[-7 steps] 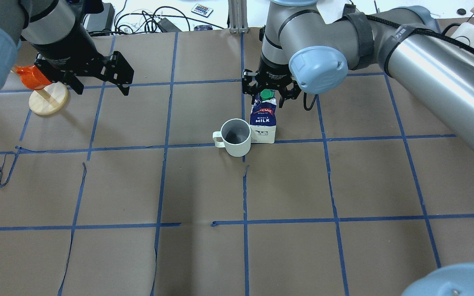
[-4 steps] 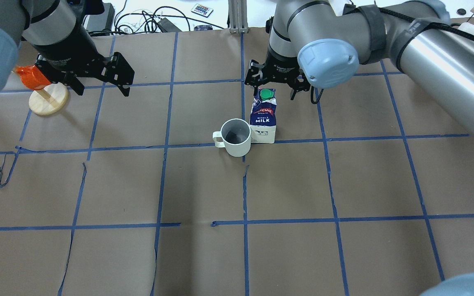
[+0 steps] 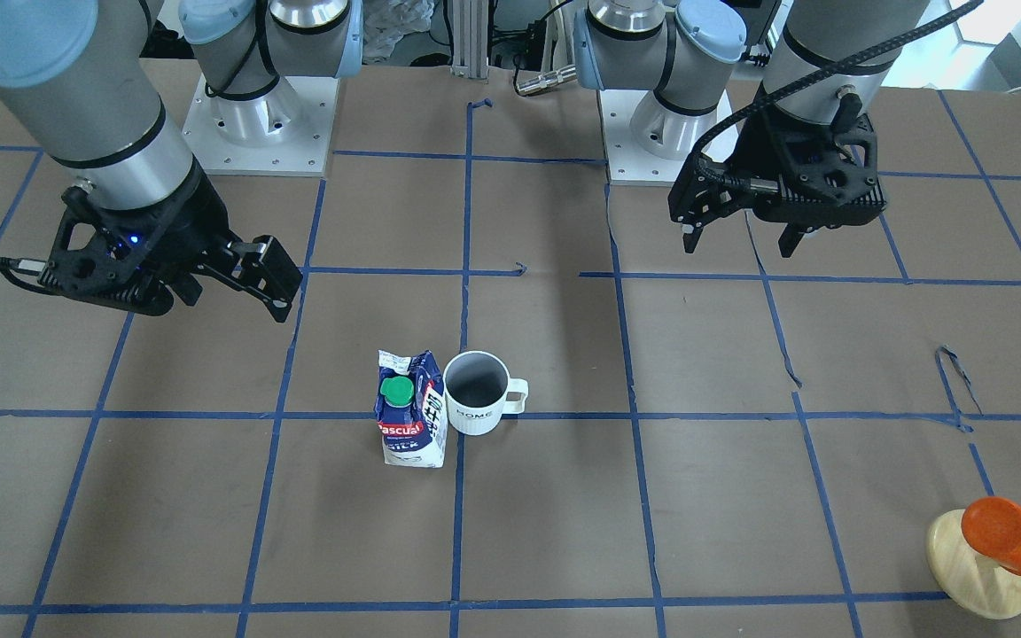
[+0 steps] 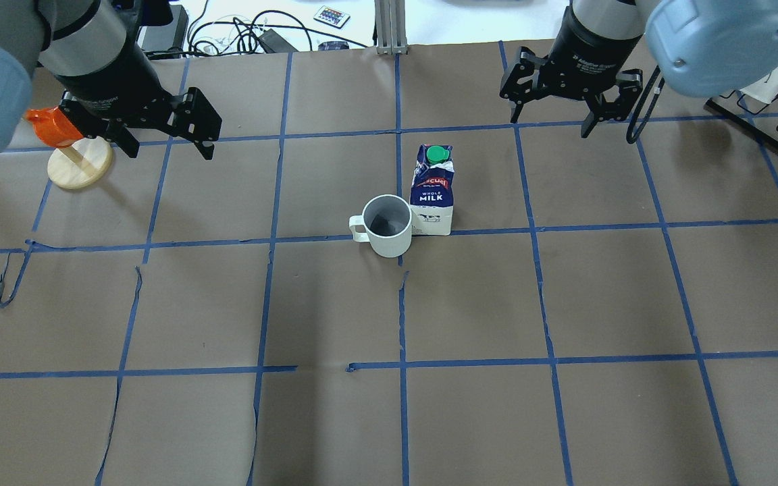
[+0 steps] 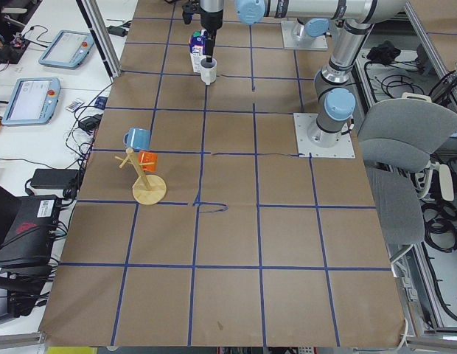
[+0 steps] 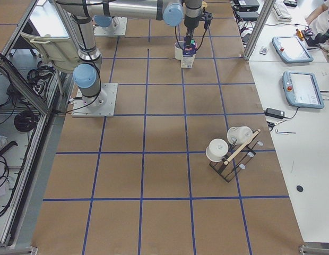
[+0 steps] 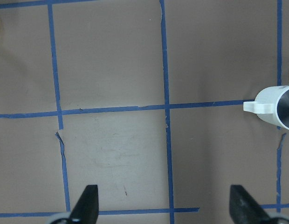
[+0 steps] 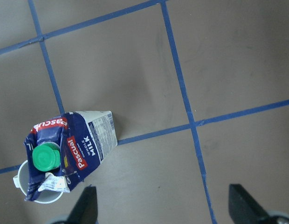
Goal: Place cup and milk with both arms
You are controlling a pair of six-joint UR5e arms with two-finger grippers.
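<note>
Standing upright near the middle of the tabletop (image 4: 564, 304), the milk (image 4: 431, 196) sits just beside the cup (image 4: 389, 235), at its 2 o'clock in the overhead view, and the cup's handle points to 9 o'clock. The left tool (image 4: 167, 146) hangs at 10 o'clock from the pair, fingers spread apart and holding nothing. The right tool (image 4: 551, 125) hangs at 2 o'clock, well apart from the milk, its fingers likewise spread and empty.

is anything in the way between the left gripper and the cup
Nothing visible. Only bare table lies between the left gripper and the cup; the milk stands on the cup's other side.
</note>
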